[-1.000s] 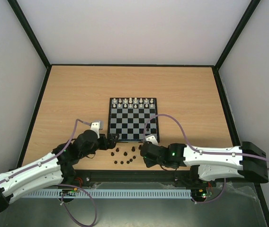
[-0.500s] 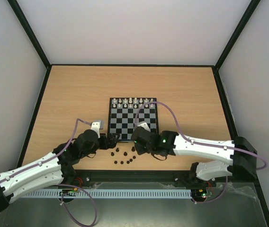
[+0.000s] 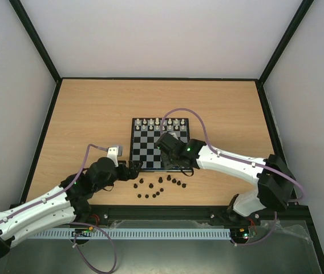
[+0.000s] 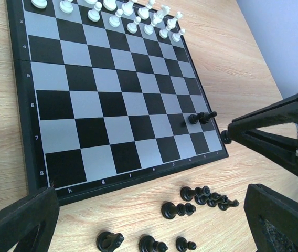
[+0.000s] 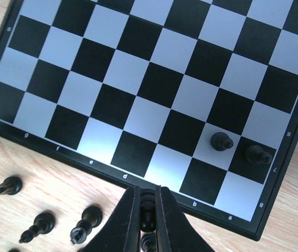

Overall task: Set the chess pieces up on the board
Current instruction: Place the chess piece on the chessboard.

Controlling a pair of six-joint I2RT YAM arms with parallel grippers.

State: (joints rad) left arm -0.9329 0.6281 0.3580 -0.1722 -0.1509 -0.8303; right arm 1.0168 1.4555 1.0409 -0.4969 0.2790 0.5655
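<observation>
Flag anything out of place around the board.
Dark chess pieces are scattered on the table in front of the board, off their squares; only two sit on it, near its right corner. White pieces stand in neat rows. Nothing looks damaged.

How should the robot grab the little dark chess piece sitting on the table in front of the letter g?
Pinch the dark piece around its narrower top, coming straight down from above. It seems to stand on its wider base, so the sides offer the best hold. Bare table on either side leaves room for the fingers of the open left gripper.
</observation>
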